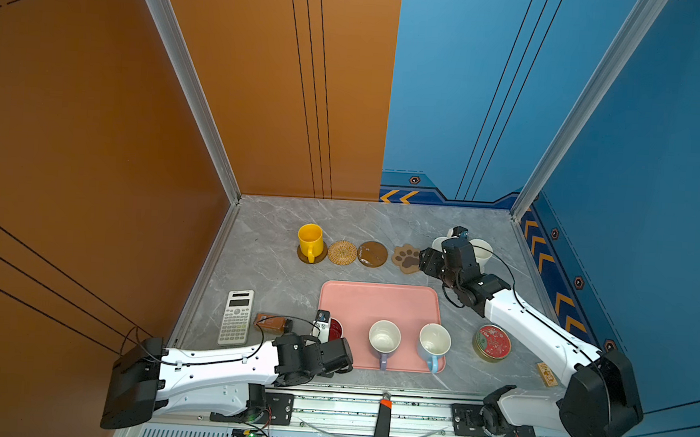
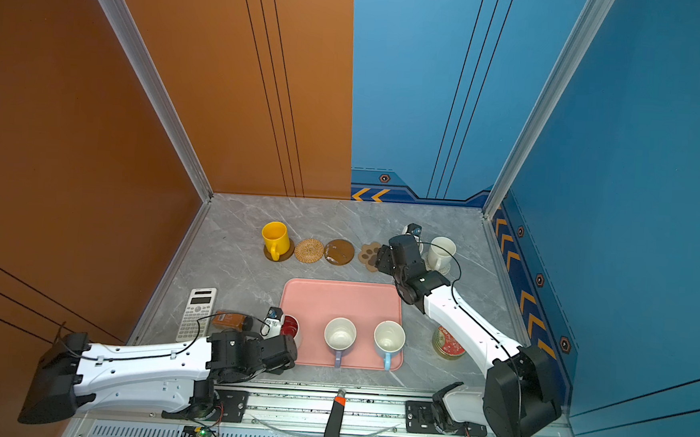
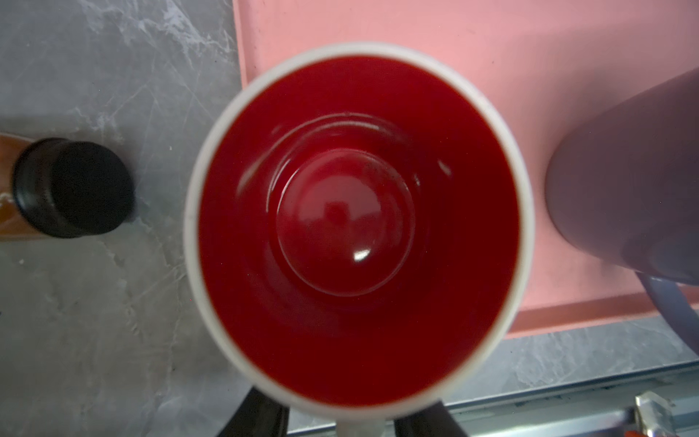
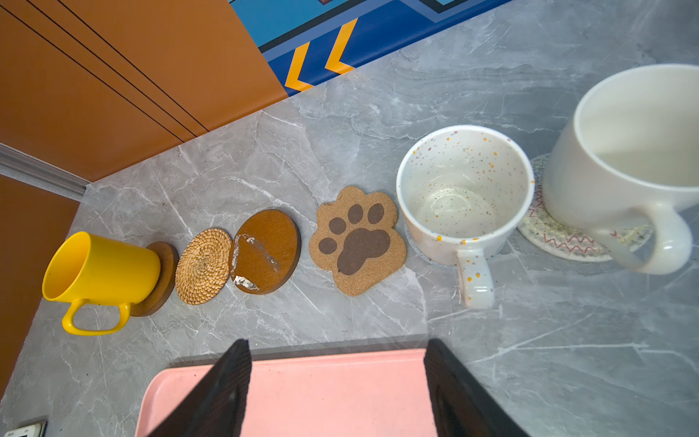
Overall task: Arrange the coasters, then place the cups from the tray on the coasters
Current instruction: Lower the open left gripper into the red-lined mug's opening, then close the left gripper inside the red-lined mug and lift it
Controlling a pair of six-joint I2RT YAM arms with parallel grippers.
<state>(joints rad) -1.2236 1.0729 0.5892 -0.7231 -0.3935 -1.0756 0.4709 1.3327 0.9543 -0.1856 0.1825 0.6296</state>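
On the pink tray [image 1: 376, 304] stand a lilac cup [image 1: 384, 338], a light blue cup [image 1: 434, 341] and, at its left edge, a white cup with red inside [image 3: 355, 227]. My left gripper [image 3: 342, 420] straddles that cup's handle, with a gap still showing. Behind the tray lie the coasters: a brown disc [image 1: 312, 255] under the yellow cup [image 1: 310, 238], rattan [image 1: 342, 252], a brown disc [image 1: 372, 254] and a paw [image 1: 406, 258]. The speckled cup [image 4: 465, 196] and cream-white cup [image 4: 635, 151] stand on coasters. My right gripper [image 4: 336, 352] hangs open and empty over the tray's far edge.
Left of the tray lie a calculator [image 1: 237, 317] and a brown bottle [image 1: 273, 323] on its side. A red-and-gold tin [image 1: 493, 342] and a small box [image 1: 547, 374] sit to the tray's right. An orange-handled tool [image 1: 382, 429] rests on the front rail.
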